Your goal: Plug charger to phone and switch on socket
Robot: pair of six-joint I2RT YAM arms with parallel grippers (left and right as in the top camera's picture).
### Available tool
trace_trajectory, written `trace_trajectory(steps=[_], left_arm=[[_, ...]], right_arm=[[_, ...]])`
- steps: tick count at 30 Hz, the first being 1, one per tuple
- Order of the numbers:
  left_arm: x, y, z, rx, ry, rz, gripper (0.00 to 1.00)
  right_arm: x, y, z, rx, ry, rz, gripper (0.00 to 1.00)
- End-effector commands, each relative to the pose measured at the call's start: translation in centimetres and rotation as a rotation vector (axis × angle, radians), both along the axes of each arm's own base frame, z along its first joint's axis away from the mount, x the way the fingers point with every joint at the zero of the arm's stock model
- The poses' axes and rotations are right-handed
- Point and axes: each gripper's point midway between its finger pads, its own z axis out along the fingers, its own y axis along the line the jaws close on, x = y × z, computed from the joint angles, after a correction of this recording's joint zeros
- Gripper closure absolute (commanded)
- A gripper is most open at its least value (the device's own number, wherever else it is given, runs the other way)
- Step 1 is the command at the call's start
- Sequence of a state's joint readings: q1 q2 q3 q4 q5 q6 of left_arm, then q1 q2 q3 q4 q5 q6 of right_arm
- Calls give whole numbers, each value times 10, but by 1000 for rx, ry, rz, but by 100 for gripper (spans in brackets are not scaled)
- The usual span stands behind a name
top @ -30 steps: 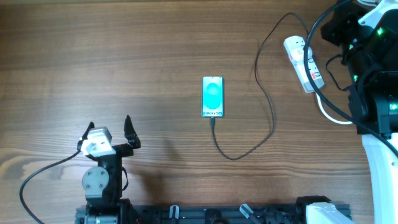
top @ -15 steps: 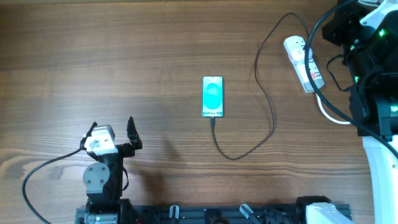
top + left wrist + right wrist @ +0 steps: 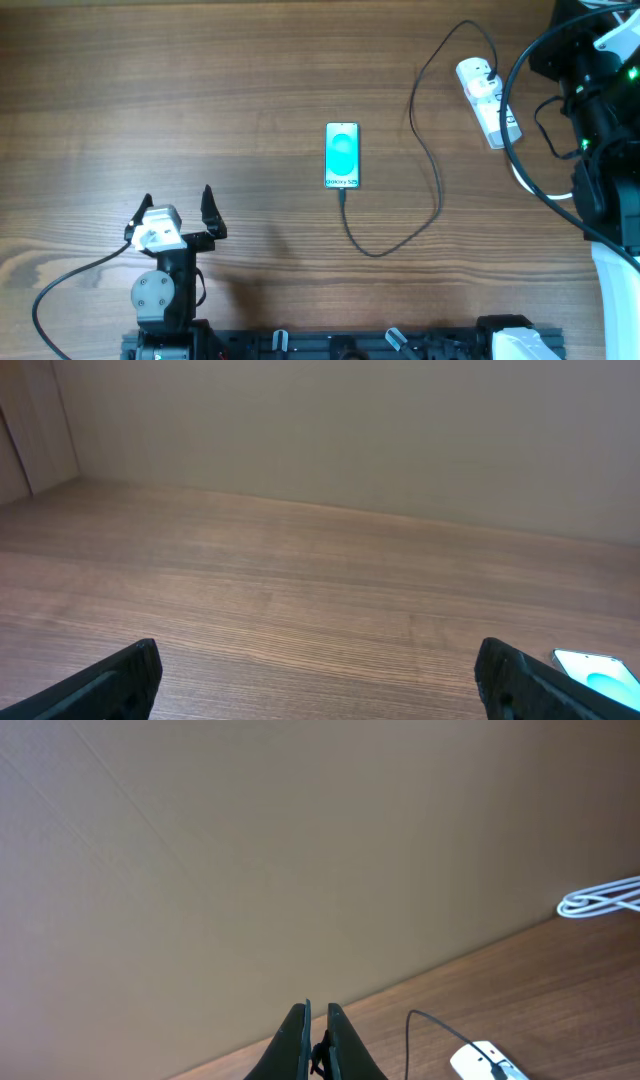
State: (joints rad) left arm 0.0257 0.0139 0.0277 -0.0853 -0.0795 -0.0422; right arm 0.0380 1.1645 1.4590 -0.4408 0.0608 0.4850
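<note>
The phone [image 3: 342, 155] lies flat mid-table, its teal screen lit; its corner shows in the left wrist view [image 3: 597, 669]. The thin black charger cable [image 3: 436, 185] meets the phone's near edge, loops right, then runs up to a white adapter [image 3: 476, 74] on the white socket strip [image 3: 493, 112]. The strip also shows in the right wrist view [image 3: 486, 1061]. My left gripper [image 3: 177, 206] is open and empty, near the front left edge, far from the phone. My right gripper [image 3: 318, 1020] is shut and empty, raised to the right of the strip.
The right arm [image 3: 600, 130] and its black cables cover the table's right edge. The strip's thick white lead [image 3: 535, 187] curls under that arm, and a white loop [image 3: 603, 898] lies further off. The left arm's black cable [image 3: 70, 275] trails along the front left.
My right arm has pulled back to the right, away from the socket strip, which now shows more fully. The left arm, phone and cable lie as before.
</note>
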Motion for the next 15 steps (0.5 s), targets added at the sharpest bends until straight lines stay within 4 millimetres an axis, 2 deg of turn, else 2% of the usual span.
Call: trace_trajectory(steps=[1,8,10,13,15], left_arm=[[0,-1,-3,15,1,-8,0],[0,-1,-4,15,3,-8,0],[0,-1,-4,15,3,-8,0],[0,-1,-4,15,3,-8,0],[0,-1,-4,15,3,-8,0]], right_arm=[[-13,-1,14,-15,-42,-5,92],[-62,-5,59,-39,-185,-16,91],[-84,-6,78,-44,-252,-18,87],[-114,-12,98,-207,-323,-51,87],[-128,-21,101,-289,-324,-104,87]])
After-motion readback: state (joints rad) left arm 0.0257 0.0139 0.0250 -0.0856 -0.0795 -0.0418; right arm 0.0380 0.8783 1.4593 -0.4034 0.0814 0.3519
